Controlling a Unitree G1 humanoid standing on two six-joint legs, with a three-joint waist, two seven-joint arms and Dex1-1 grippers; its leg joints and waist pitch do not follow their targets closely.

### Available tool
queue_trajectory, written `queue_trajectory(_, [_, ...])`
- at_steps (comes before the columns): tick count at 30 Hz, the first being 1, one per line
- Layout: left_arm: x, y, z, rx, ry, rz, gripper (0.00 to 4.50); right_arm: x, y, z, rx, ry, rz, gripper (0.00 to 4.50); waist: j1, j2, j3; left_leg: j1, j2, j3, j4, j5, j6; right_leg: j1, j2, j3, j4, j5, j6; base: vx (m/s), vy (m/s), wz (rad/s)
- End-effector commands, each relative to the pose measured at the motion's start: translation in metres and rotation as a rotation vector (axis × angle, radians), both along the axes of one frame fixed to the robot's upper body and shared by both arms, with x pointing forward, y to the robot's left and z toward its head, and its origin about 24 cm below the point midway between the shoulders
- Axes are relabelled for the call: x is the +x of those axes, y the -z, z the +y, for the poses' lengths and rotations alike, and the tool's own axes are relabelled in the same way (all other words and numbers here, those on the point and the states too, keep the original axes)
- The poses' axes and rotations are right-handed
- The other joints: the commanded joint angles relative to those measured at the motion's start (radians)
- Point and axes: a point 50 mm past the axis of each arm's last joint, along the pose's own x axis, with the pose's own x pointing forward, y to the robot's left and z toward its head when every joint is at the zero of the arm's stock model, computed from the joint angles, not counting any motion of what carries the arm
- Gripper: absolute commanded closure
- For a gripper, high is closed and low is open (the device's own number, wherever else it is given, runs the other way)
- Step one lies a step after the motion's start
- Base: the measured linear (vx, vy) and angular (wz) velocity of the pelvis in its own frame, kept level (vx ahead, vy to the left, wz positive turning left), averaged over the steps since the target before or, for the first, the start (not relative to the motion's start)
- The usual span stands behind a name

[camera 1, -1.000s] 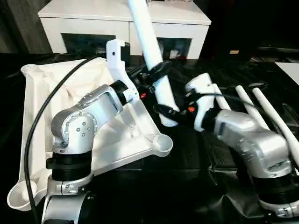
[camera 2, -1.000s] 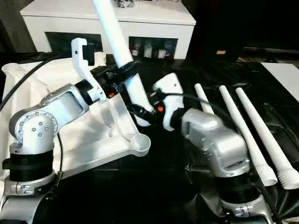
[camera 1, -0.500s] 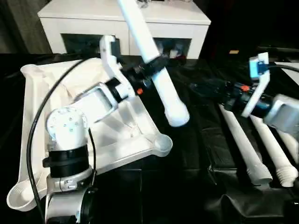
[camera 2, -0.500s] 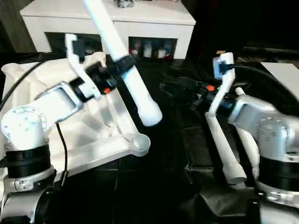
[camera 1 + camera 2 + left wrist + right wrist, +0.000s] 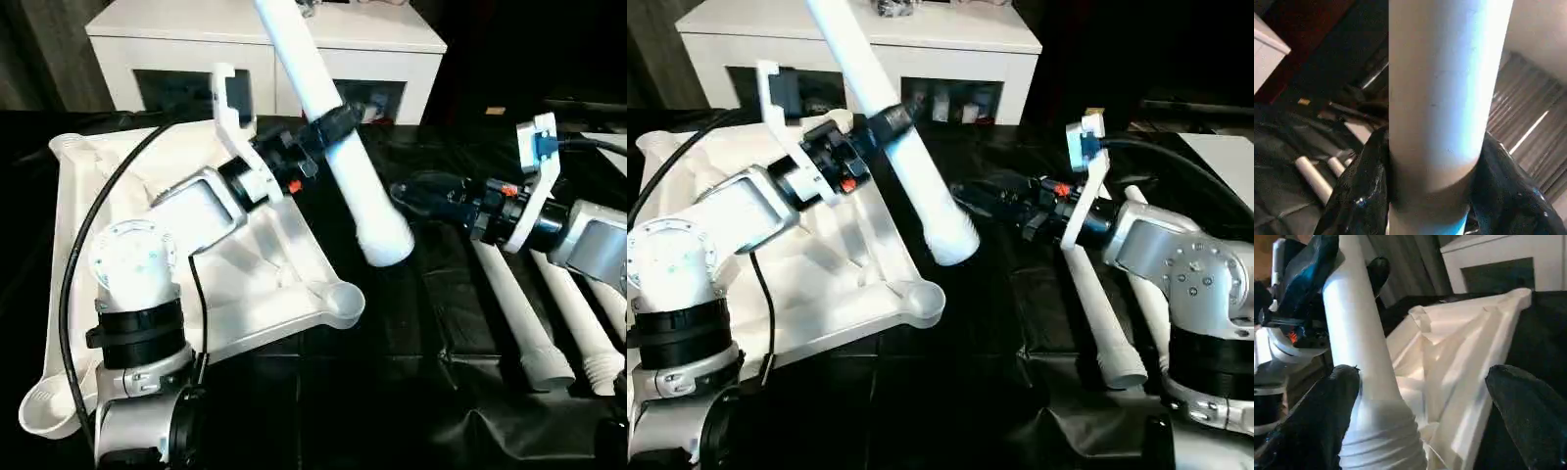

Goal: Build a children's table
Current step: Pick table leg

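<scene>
Right gripper point(image 5: 965, 199) open beside ribbed end of raised leg point(image 5: 328, 127)

White leg point(image 5: 328, 117), white ribbed tabletop point(image 5: 245, 284), black gripper point(image 5: 884, 124), black cloth point(image 5: 411, 382).

The raised leg point(image 5: 333, 147) ran out past the top of the head view, so its upper end could not be seen. Where the left gripper point(image 5: 328, 127) clasped it, black fingers point(image 5: 1359, 196) covered that band of the shaft. The left forearm hid much of the tabletop point(image 5: 284, 264) underside. Beyond the right gripper point(image 5: 416, 196), the lying legs point(image 5: 514, 313) were partly behind the wrist.
</scene>
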Motion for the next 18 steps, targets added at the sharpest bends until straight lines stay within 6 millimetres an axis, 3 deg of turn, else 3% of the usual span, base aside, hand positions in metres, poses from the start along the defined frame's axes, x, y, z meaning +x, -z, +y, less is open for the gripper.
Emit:
queue_trajectory(1, [0.0006,-0.0067,-0.0008,-0.03,0.014,-0.006,2.59,-0.0008,-0.0069,-0.002,0.011,0.008,-0.012,0.0,0.002,-0.005,-0.07,0.022,0.071,-0.026,-0.078,-0.091,-0.01,0.048,-0.058,0.031,-0.071,-0.168,-0.245,0.0,0.0,0.0])
queue_trajectory(18, [-0.001,-0.0048,0.0007,-0.017,0.034,0.005,2.59,-0.0026,-0.0079,0.0034,0.052,-0.001,0.0,0.0,0.007,-0.004,-0.069,0.022,0.072,-0.027,-0.084,-0.109,-0.037,0.047,-0.06,0.032,-0.074,-0.194,-0.208,0.0,0.0,0.0])
